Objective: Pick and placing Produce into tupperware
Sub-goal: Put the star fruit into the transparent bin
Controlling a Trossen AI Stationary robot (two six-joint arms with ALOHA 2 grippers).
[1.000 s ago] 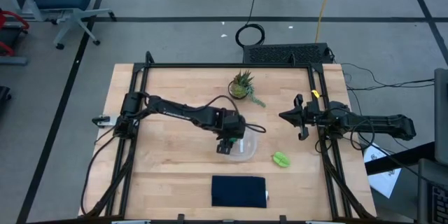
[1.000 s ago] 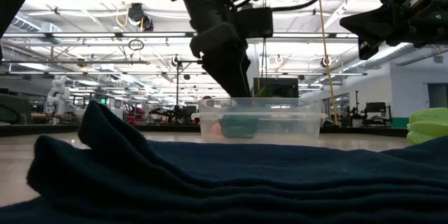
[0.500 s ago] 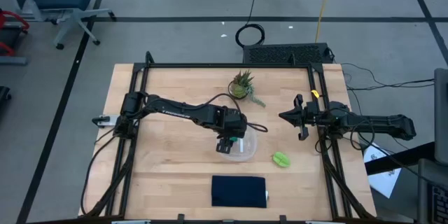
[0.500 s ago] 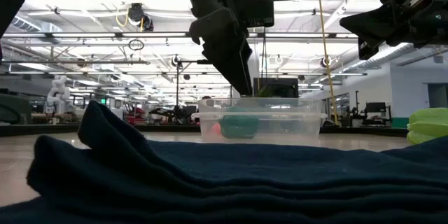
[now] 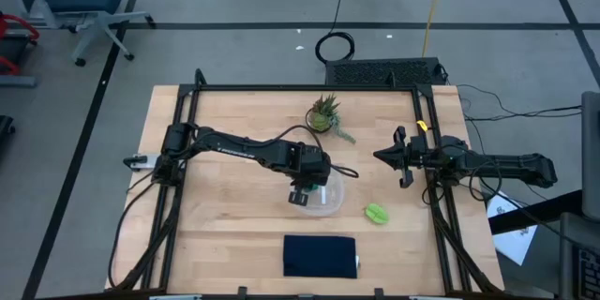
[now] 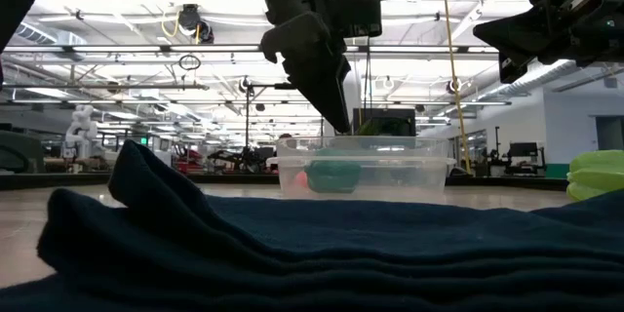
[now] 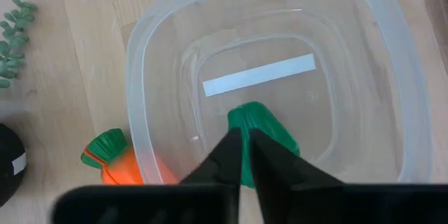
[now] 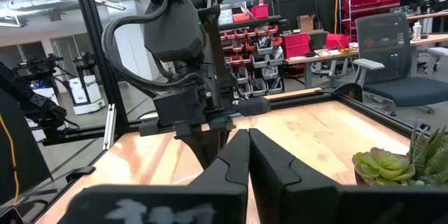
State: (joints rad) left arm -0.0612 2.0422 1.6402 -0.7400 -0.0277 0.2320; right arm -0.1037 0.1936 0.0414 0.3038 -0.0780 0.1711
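Table (image 5: 234, 216): wooden, carrying all items. Tupperware (image 7: 280, 77): clear, mid-table. Left hand (image 7: 245, 155): fingers closed, empty, has risen above the tupperware since a second ago. Dark green lump (image 7: 262, 136): released inside; one piece placed. Carrot (image 7: 119, 162): outside, touching the wall. Leaf piece (image 5: 376, 213): well apart, unplaced. Right hand (image 5: 386, 157): closed, idle.
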